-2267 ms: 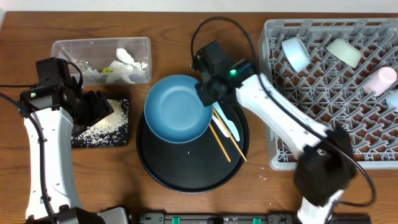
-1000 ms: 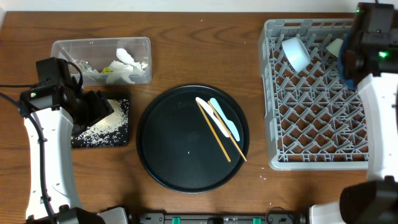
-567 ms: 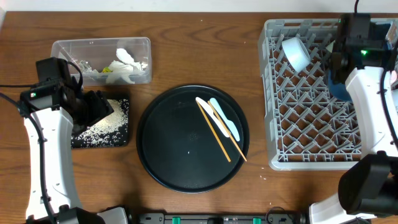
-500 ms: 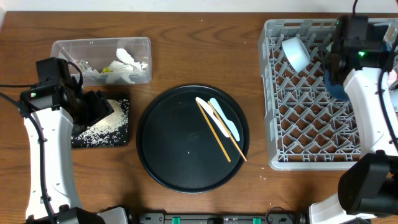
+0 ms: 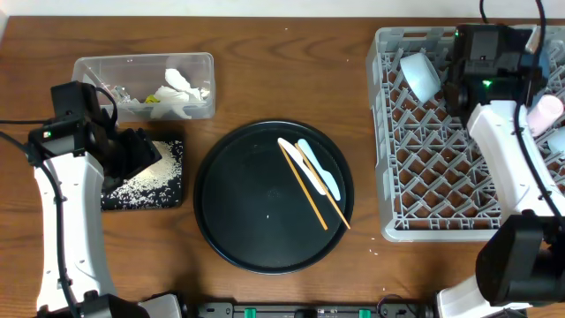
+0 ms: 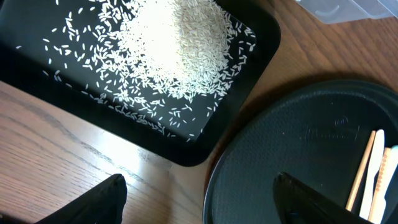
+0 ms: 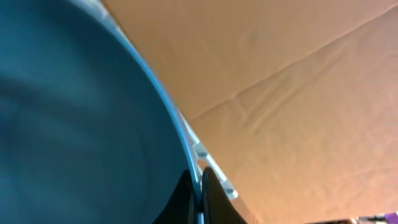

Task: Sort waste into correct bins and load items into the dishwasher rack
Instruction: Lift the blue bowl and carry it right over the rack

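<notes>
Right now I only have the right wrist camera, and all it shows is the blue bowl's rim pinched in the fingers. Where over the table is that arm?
Observer: From overhead, the right gripper holds the blue bowl over the far end of the dishwasher rack.
Operator: Anything left to load?
Observer: Yes, the chopsticks and knives lie on the round black tray.
Operator: And the left arm?
Observer: The left gripper is open and empty, beside the shallow black tray that holds the rice.
</notes>
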Tool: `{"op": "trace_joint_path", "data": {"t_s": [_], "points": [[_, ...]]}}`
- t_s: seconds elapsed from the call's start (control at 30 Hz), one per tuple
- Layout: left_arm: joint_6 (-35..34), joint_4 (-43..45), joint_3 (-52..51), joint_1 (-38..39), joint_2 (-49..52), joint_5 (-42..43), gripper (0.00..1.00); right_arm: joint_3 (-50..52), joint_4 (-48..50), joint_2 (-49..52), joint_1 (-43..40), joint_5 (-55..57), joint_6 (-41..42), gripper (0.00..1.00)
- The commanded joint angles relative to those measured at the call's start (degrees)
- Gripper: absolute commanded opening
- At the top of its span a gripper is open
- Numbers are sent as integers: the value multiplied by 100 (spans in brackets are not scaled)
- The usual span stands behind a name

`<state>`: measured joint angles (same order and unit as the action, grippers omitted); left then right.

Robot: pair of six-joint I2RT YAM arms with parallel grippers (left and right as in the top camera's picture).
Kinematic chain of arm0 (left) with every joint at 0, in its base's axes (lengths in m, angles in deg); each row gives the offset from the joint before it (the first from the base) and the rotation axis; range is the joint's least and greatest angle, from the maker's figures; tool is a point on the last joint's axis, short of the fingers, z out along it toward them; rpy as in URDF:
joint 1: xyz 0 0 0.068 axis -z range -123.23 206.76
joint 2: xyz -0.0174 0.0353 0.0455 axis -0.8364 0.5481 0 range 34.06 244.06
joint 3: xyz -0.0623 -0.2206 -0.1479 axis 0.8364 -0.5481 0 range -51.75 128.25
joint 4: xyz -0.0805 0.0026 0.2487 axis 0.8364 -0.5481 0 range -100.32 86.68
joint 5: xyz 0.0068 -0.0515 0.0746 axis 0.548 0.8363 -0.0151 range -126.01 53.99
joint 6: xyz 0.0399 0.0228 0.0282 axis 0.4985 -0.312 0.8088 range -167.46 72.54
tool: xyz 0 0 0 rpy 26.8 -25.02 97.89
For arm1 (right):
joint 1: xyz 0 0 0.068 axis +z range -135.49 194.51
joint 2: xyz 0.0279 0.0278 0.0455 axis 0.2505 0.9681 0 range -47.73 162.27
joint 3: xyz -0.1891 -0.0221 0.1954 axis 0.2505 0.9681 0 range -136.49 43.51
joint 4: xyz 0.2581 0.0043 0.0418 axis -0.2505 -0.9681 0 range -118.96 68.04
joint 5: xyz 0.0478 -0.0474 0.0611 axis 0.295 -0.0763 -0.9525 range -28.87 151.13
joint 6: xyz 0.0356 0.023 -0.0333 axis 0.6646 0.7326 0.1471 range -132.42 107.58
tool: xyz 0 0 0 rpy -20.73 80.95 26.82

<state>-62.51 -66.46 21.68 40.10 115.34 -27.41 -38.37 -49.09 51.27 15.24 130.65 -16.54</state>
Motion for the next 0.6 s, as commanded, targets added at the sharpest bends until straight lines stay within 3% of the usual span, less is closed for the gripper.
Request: {"op": "trace_joint_path", "data": {"t_s": [0.0,0.13,0.57], "points": [[-33,-26,79,-13,-4,-7,77,-24,608,9,72,503,-1121,1],[-33,-24,79,-13,-4,-7,77,-22,898,9,229,387,-1904,1],[-33,-24,79,-13,-4,-7,77,107,787,13,544,48,-1998,1]]}}
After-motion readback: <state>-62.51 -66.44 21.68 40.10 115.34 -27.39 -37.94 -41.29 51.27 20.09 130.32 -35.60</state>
